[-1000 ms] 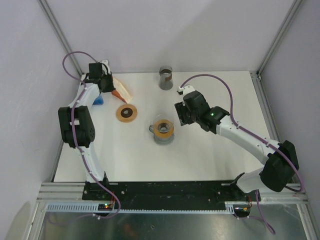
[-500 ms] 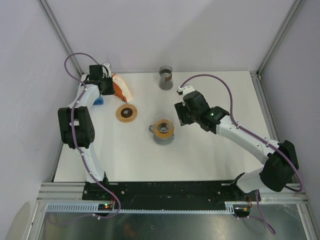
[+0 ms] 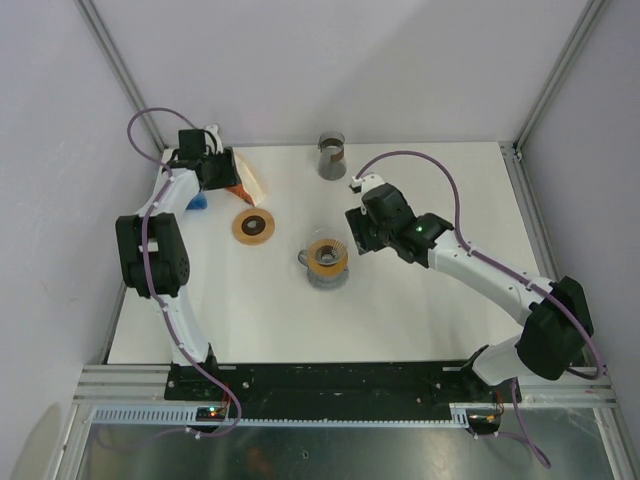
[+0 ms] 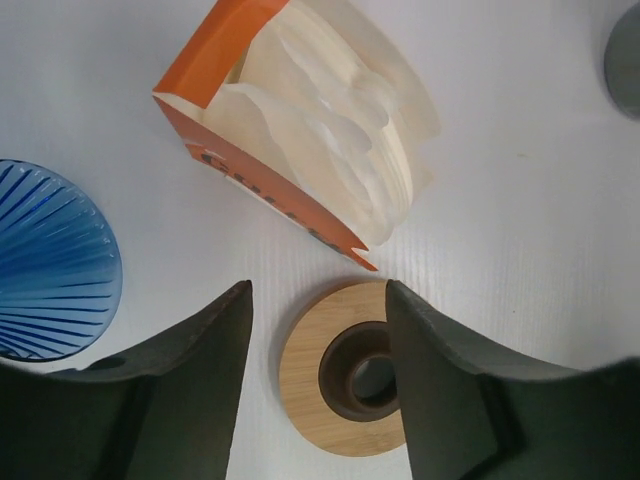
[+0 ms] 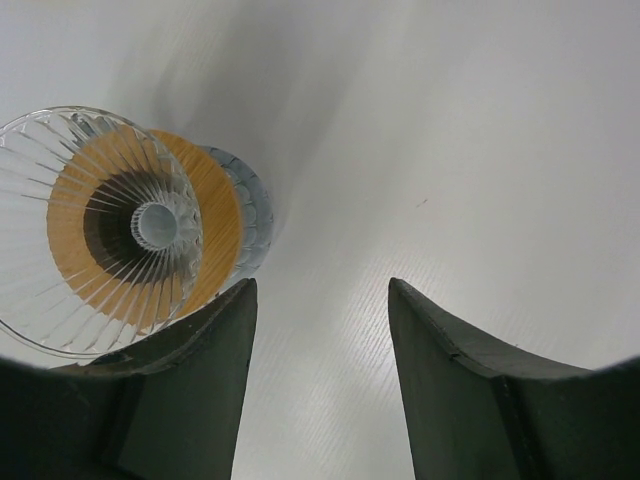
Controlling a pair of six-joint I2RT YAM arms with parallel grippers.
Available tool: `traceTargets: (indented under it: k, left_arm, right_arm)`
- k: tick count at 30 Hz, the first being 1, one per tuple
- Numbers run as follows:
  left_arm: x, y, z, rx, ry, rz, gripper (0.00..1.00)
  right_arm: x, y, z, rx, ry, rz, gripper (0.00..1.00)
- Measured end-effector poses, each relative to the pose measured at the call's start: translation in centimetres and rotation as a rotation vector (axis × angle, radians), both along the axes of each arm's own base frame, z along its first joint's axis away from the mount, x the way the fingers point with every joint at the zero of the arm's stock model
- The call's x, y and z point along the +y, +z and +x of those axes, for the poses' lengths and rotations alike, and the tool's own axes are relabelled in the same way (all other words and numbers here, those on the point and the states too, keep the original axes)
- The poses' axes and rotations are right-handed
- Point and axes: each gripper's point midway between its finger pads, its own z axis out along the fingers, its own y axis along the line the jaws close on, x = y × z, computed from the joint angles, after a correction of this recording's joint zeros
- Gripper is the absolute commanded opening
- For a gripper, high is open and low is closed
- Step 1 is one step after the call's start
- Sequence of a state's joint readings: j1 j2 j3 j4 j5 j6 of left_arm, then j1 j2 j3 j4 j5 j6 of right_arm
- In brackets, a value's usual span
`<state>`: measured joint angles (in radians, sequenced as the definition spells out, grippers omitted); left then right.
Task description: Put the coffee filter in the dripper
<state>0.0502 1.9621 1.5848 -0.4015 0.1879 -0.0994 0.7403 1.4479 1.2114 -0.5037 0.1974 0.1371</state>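
Note:
Cream paper coffee filters stand packed in an open orange box at the table's back left, the box standing upright. My left gripper hovers open just in front of the box with nothing between its fingers; in the top view the left gripper is at the box's left end. The clear glass dripper with a wooden collar sits on a grey stand mid-table. My right gripper is open and empty, just right of the dripper; seen from above, the right gripper is apart from it.
A wooden ring with a dark centre lies under the left fingers, the ring being in front of the box. A blue ribbed funnel sits left of it. A grey cup stands at the back.
My left gripper has gone from shut to open beside the filter box, which tipped slightly and settled back. The right arm has shifted a little to the left.

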Motion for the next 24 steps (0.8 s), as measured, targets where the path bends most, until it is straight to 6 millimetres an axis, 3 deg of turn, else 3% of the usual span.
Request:
traceTargets:
  k: [3,9,14,20,24]
  left_arm:
    - [-0.5,0.2,0.2,-0.01,0.002,-0.009,0.71]
    - [-0.9,0.5,0.6,-0.021,0.016,-0.007,0.67]
    - [-0.5,0.9,1.6,-0.041,0.032,0.008,0.58]
    - [0.1,-0.4,2.4,-0.022,0.052,0.031,0.51]
    - [0.3,-1.5,2.4,-0.003,0.056,0.044,0.34]
  right_arm:
    - [0.2,-0.3,-0.1,0.006,0.006,-0.003,0.6]
    - [0.5,-0.7,-0.3,0.014,0.018,-0.012,0.6]
    - [0.8,-0.7,-0.6,0.012,0.032,-0.016,0.6]
    - [1.0,-0.7,-0.7,0.01,0.043,-0.02,0.6]
    - [1.1,-0.7,-0.8,0.009,0.049,-0.022,0.6]
